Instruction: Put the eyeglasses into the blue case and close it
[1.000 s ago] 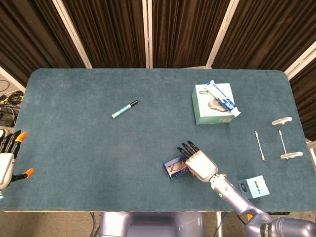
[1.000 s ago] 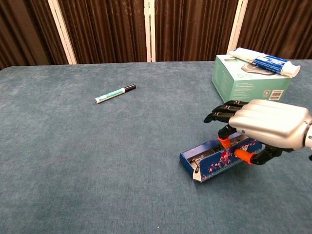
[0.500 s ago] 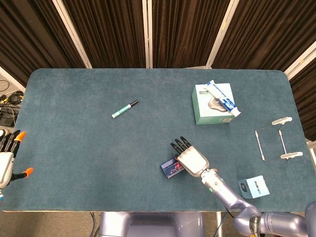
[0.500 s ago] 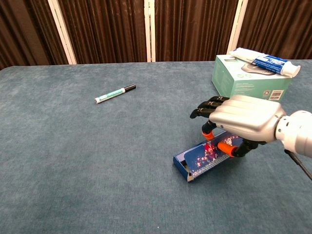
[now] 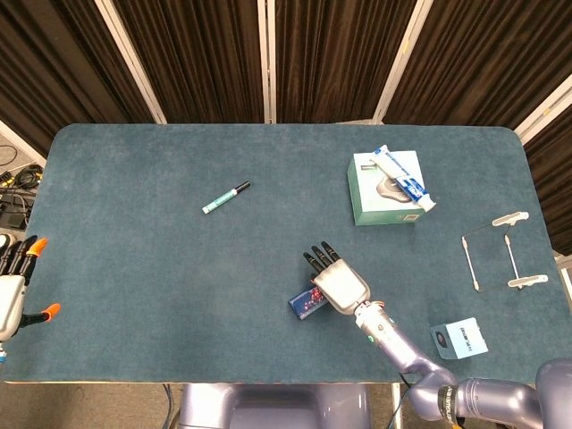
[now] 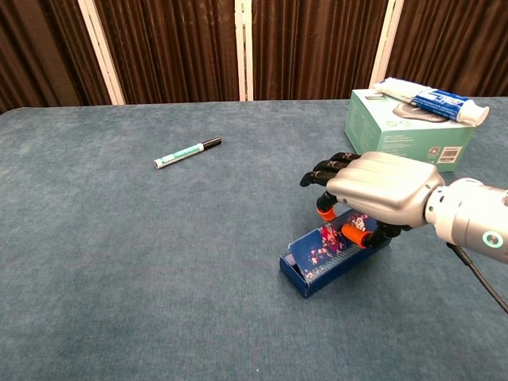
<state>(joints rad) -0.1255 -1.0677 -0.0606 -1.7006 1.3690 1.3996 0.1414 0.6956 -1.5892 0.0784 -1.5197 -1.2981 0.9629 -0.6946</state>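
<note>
The blue case [image 6: 325, 258] with a floral lid lies near the table's front, right of centre; in the head view the case [image 5: 304, 304] shows just left of my right hand. My right hand [image 6: 381, 189] hovers palm down over it, fingers stretched forward, with orange-tipped digits pressing on the lid, which is only partly closed. The right hand [image 5: 338, 284] covers the case's right part. The eyeglasses are hidden under the lid. My left hand [image 5: 13, 286] stays over the table's left edge, fingers apart and empty.
A green-and-white marker [image 6: 187, 152] lies at mid-left. A green box [image 6: 405, 127] carrying a toothpaste tube [image 6: 429, 99] stands behind the right hand. A white wire frame [image 5: 496, 250] and a small light-blue box [image 5: 458, 338] sit at the right.
The right hand has moved left and forward over the case, folding the lid down over the eyeglasses. The case slid slightly left. The left hand has not moved.
</note>
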